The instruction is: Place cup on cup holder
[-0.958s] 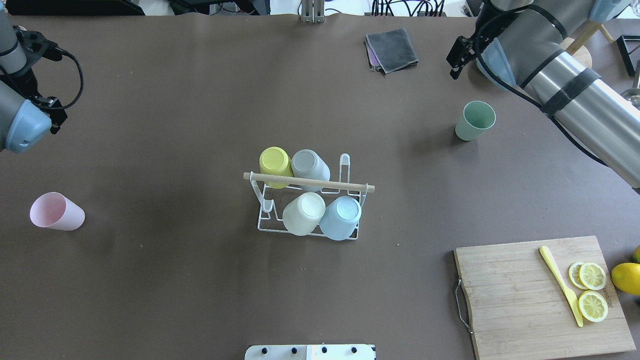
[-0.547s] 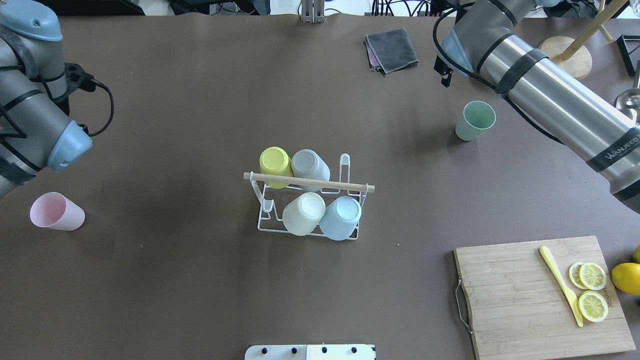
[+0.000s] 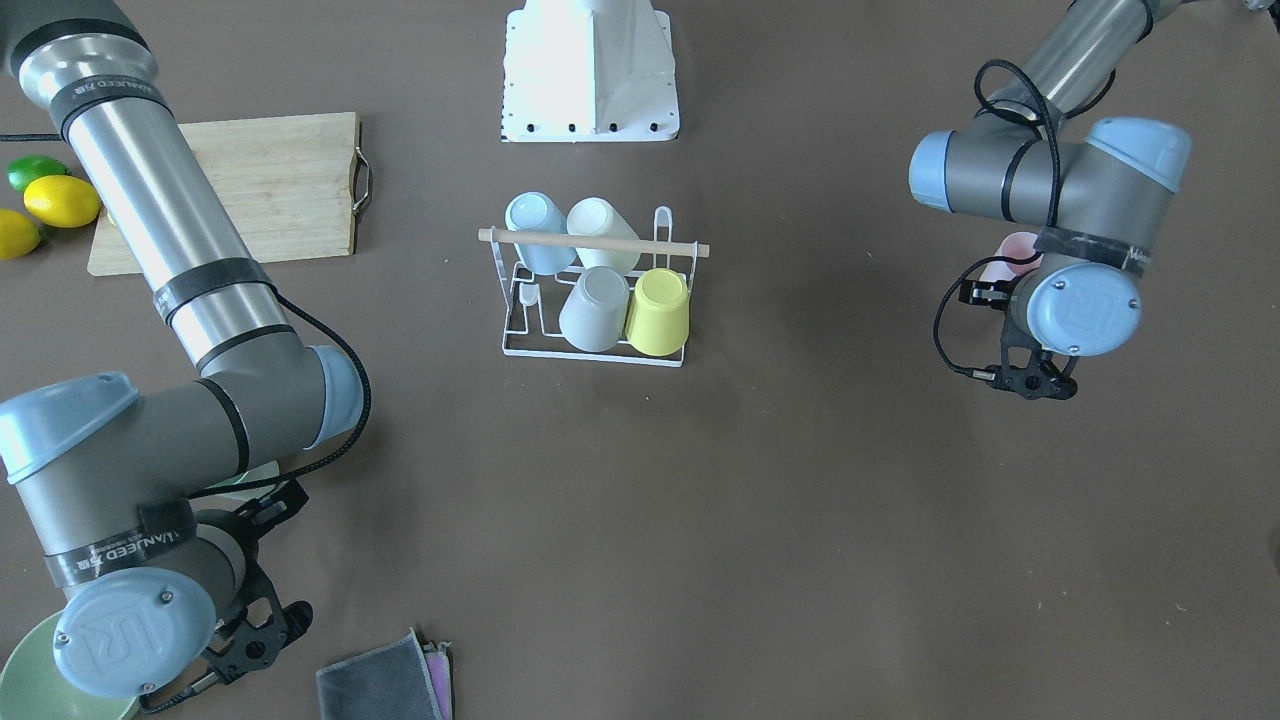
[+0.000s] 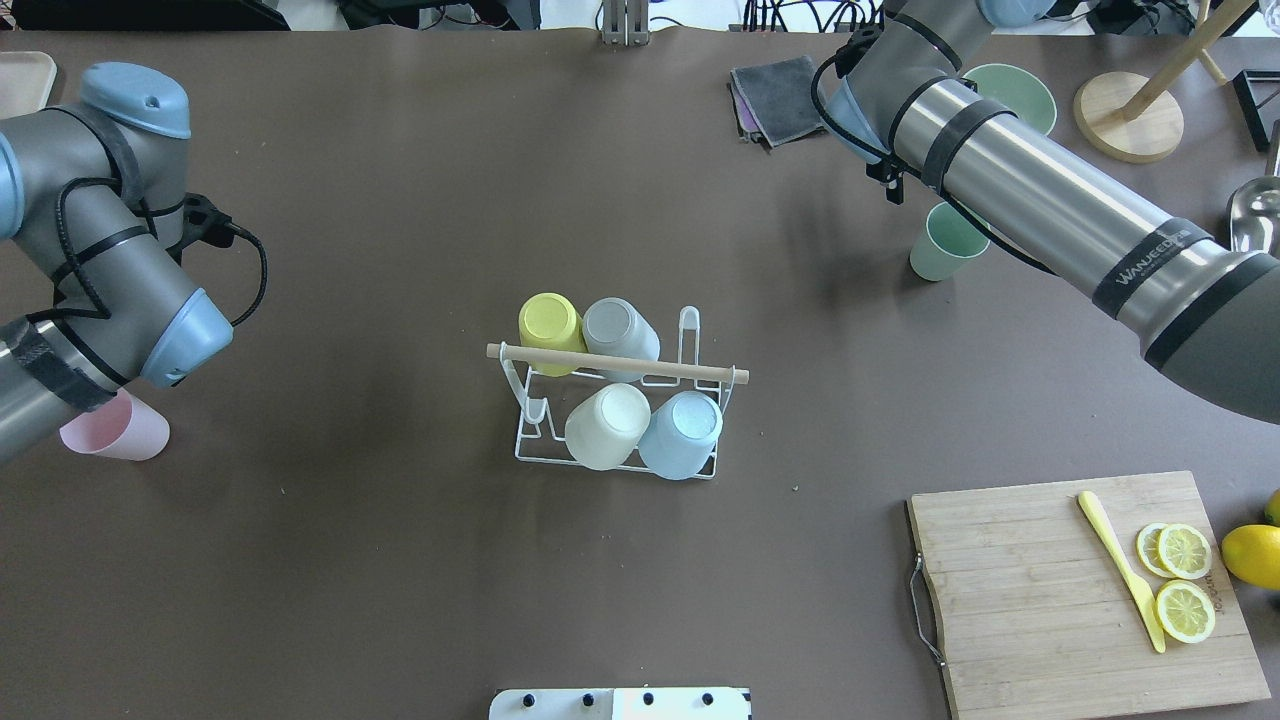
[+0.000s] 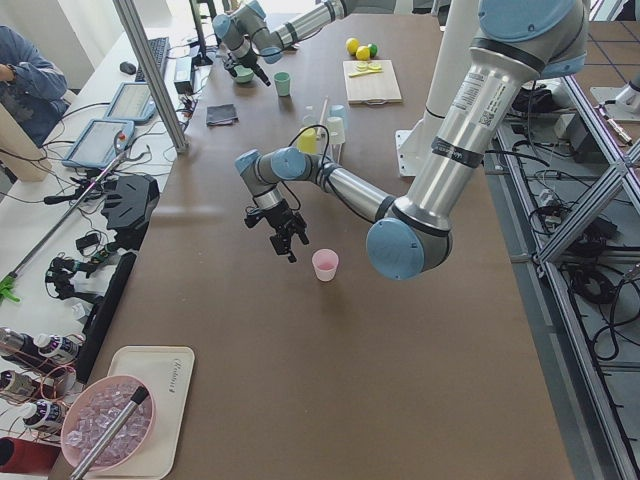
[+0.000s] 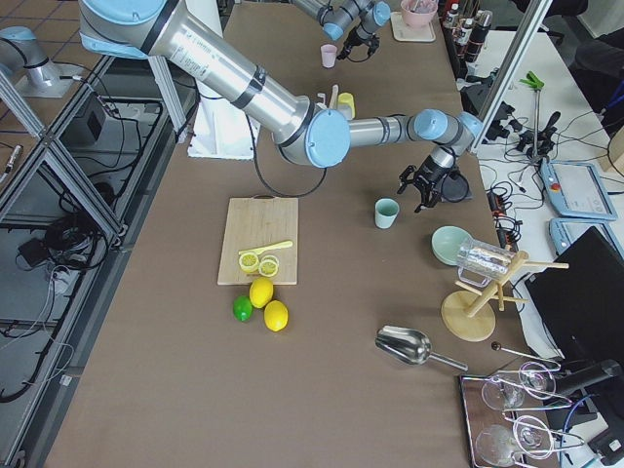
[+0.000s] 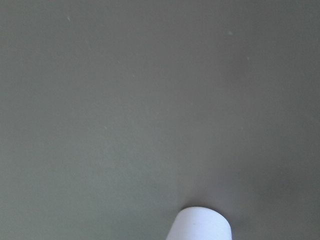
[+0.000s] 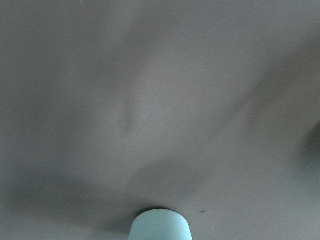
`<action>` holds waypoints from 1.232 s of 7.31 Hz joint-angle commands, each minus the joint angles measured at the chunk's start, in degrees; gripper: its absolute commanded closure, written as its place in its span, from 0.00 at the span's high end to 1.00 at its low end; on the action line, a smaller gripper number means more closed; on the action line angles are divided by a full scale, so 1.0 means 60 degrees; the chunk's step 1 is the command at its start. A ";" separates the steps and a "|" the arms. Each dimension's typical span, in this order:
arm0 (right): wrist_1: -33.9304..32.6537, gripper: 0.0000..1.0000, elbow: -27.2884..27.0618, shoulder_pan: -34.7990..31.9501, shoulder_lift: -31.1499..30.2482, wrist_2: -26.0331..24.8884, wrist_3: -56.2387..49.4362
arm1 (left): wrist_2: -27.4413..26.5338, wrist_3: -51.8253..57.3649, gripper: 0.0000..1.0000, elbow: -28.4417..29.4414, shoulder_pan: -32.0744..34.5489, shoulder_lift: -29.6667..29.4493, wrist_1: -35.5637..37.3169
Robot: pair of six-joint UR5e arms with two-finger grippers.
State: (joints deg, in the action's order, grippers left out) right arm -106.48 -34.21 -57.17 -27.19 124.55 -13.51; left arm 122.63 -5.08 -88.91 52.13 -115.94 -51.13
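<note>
While neither arm has a cup in hand, the job looks to be at the reach-in step. The cup holder (image 4: 617,364) sits mid-worktop (image 4: 400,560) w/ four cups upside down on its prongs: yellow cup (image 4: 550,325), grey cup (image 4: 618,328), cream cup (image 4: 608,425), blue cup (image 4: 682,432). Two prongs look free, one back-right and one front-left as seen from overhead. Two loose cups stand mouth-up: the pink cup (image 4: 135,440) well off to the robot's left, partly under the left arm, and the green cup (image 4: 935,257) to the right & further back, partly under the right arm. The left end effector (image 5: 291,243) hangs just beside the pink cup, not touching; the right end effector (image 6: 421,195) hangs near the green cup, also apart from it. Both are spread wide open, and the wrist cams show only a cup's top edge at the bottom of frame. Next move, imo: whichever arm goes first needs to drop over its cup's wall, clamp, lift, tip it mouth-down and line it up w/ a free prong w/o knocking the neighbours or the rod handle.
</note>
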 commanded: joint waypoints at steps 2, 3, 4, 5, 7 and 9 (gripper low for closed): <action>0.0066 1.00 0.1582 0.0358 0.0679 -0.0250 -0.0165 | 0.0290 0.1899 0.99 0.0024 -0.0134 -0.0028 0.1365; 0.0080 1.00 0.1861 0.0373 0.0825 -0.0453 -0.0412 | -0.0117 0.2583 0.99 0.0169 -0.0149 -0.0303 0.1678; 0.0066 1.00 0.2197 0.0387 0.0986 -0.0601 -0.0458 | -0.0556 0.2634 0.99 0.0315 -0.0251 -0.0509 0.1739; 0.0066 1.00 0.2520 0.0489 0.1147 -0.0675 -0.0502 | -0.0619 0.2649 0.99 0.0447 -0.0440 -0.0642 0.1754; 0.0066 1.00 0.2741 0.0665 0.1192 -0.0880 -0.0502 | -0.1583 0.2663 0.99 0.0784 -0.0749 -0.0992 0.1740; 0.0051 1.00 0.3135 0.0870 0.1265 -0.1041 -0.0894 | -0.2196 0.3087 0.99 0.0946 -0.0895 -0.1024 0.1740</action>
State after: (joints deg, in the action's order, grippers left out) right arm -106.10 -17.09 -52.60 -19.95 118.92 -17.08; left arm 112.39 12.31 -83.88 47.44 -121.76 -40.67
